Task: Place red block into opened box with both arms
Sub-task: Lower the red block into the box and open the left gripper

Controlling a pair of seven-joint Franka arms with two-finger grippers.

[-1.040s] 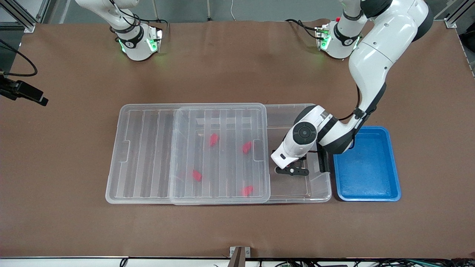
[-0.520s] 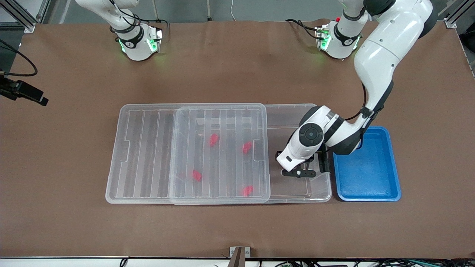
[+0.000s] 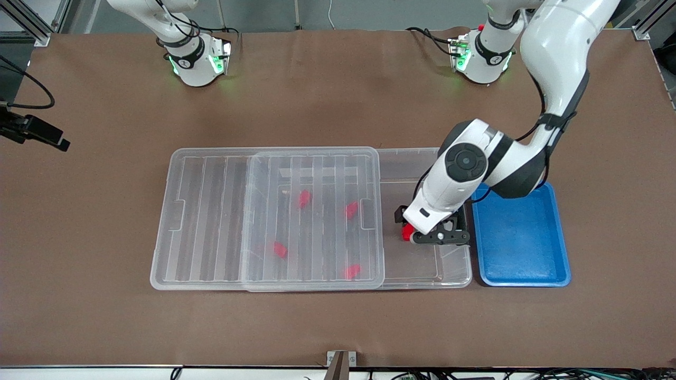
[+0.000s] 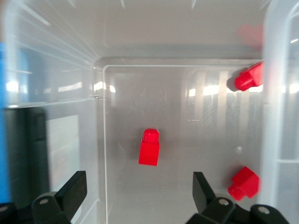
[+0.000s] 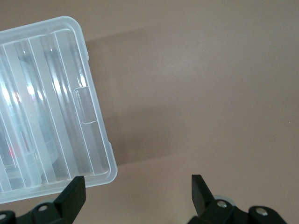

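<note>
we see the tiny bright red plastic block (image 4: 149, 147) lying free on the floor of the large clear plastic box (image 3: 428, 277) — the left gripper (image 3: 441, 237) hovers over it, fingers apart. the right gripper (image 5: 135, 196), fingers also spread, hangs over bare brown table (image 5: 210, 84) beside the ribbed translucent lid (image 5: 46, 107).

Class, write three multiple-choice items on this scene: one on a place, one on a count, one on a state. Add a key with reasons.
1. Where does the newest red block lie?
A. in the blue tray
B. in the box's uncovered end
C. on the bare table

2. How many red blocks show in the box?
A. three
B. five
C. seven

3. The left hand is:
A. open, holding nothing
B. shut on a block
C. gripping the lid

Key: 1 B, it lies on the clear floor beside the lid; 2 B, four under the lid plus one; 3 A, fingers apart above the block.
</note>
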